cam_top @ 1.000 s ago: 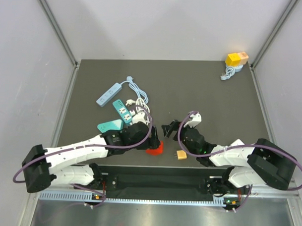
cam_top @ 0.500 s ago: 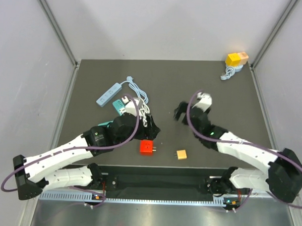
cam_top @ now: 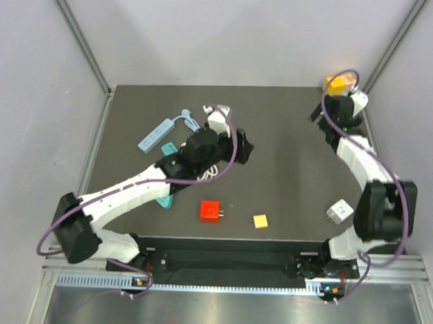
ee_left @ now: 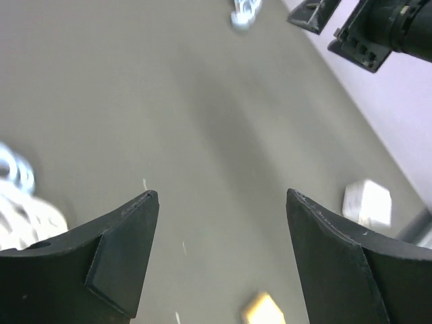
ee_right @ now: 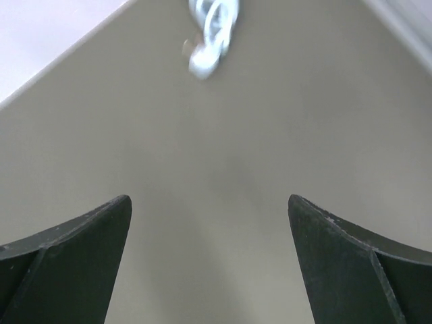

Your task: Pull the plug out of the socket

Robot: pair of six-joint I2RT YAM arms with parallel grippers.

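The yellow-orange socket block [cam_top: 336, 84] stands in the far right corner, partly covered by my right arm. Its plug is hidden in the top view; only a blurred white coiled cable [ee_right: 212, 30] shows, ahead of my right gripper [ee_right: 208, 199] and apart from it. That gripper [cam_top: 319, 116] hovers just in front of the socket, open and empty. My left gripper [cam_top: 240, 148] is over the middle of the table, open with nothing between its fingers [ee_left: 121, 243]. From the left wrist, the cable coil [ee_left: 244, 12] and the right gripper [ee_left: 364, 30] lie far ahead.
A red adapter cube [cam_top: 211, 210], a small yellow piece [cam_top: 261, 221] and a white cube [cam_top: 339, 211] lie near the front edge. A light blue power strip [cam_top: 155, 133], a teal strip end [cam_top: 167, 200] and tangled white cable [cam_top: 205, 172] sit around my left arm.
The right arm swung from the front middle out to the far right corner by the socket. The left arm reached up to the table's middle, leaving the red cube behind. Both stayed open.
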